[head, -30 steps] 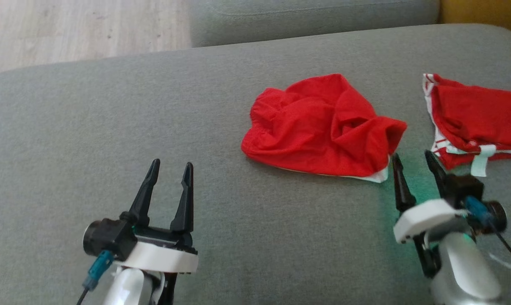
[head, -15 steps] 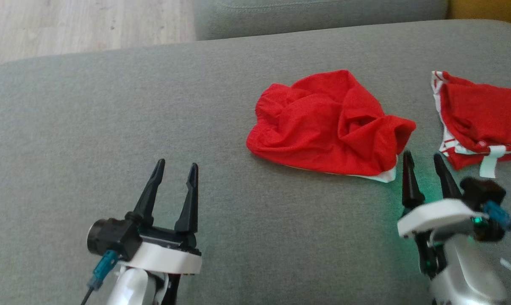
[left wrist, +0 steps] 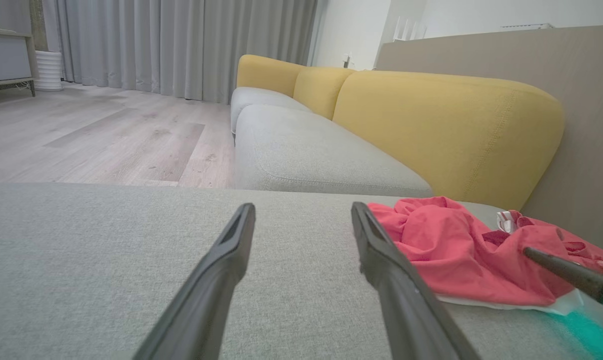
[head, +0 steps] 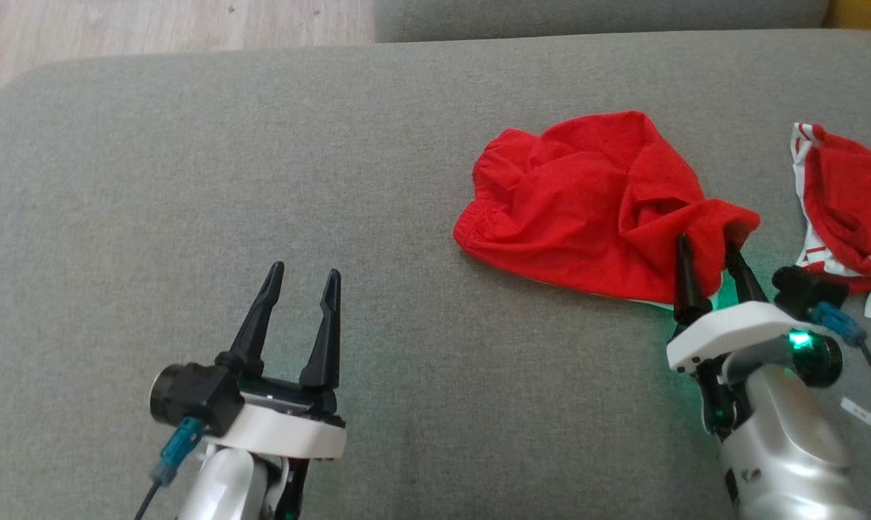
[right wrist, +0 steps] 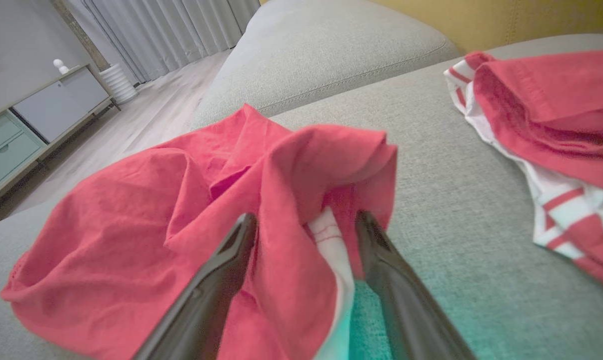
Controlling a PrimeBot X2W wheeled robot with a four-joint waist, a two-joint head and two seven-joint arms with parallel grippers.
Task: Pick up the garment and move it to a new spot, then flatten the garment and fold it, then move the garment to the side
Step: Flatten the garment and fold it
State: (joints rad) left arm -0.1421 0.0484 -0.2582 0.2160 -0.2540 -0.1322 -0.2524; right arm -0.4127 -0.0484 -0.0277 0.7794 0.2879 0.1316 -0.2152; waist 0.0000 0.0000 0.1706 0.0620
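Observation:
A crumpled red garment (head: 587, 209) with a white hem lies on the grey sofa seat (head: 262, 144), right of centre. My right gripper (head: 706, 245) is open, and its two fingers straddle the garment's raised right corner. In the right wrist view a fold of the garment (right wrist: 156, 220) and its white edge sit between the open fingers of the right gripper (right wrist: 306, 220). My left gripper (head: 305, 271) is open and holds nothing, low over bare cushion well left of the garment. The left wrist view has the left gripper (left wrist: 302, 207) beside the garment (left wrist: 446, 250).
A second red garment with white stripes (head: 847, 209) lies at the right edge, close to my right arm, seen also in the right wrist view (right wrist: 546, 110). Behind are another grey cushion (left wrist: 306, 155) and yellow backrests (left wrist: 431, 130). Wooden floor (head: 154, 25) lies beyond the far-left edge.
The camera has shifted, sliding the whole picture rightward. My right gripper has advanced from just below the garment's right corner to straddling it. The left gripper stays put, open.

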